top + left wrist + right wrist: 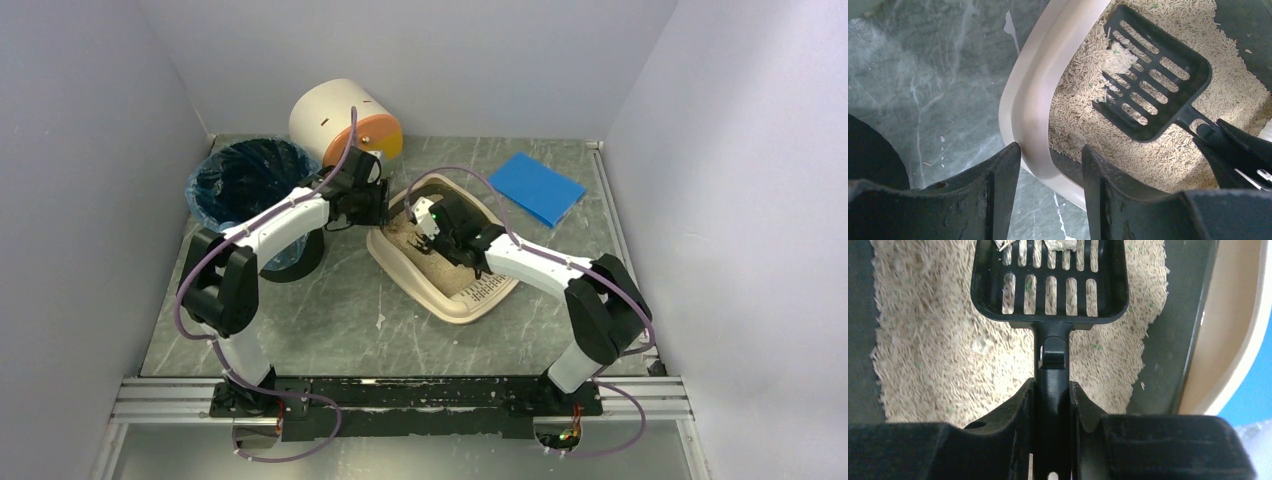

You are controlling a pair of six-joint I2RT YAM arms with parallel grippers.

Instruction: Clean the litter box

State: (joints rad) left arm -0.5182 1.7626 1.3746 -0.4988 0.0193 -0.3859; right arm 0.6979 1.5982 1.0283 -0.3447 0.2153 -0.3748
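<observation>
Top external: bin (197, 195), cylindrical unit (330, 115) near litter box (400, 272)

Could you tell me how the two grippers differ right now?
The left gripper straddles the rim of the shallow beige plastic litter box, jaws apart; the right gripper is shut on the handle of the black slotted plastic scoop. The left is at the tray's edge, the right over litter. Both are black.

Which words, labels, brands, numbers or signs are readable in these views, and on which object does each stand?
None is readable. The black slotted plastic scoop, the shallow beige plastic litter box, the flat blue rectangular sheet, the black round bin with blue liner and the white cylindrical unit with orange front show no print.
</observation>
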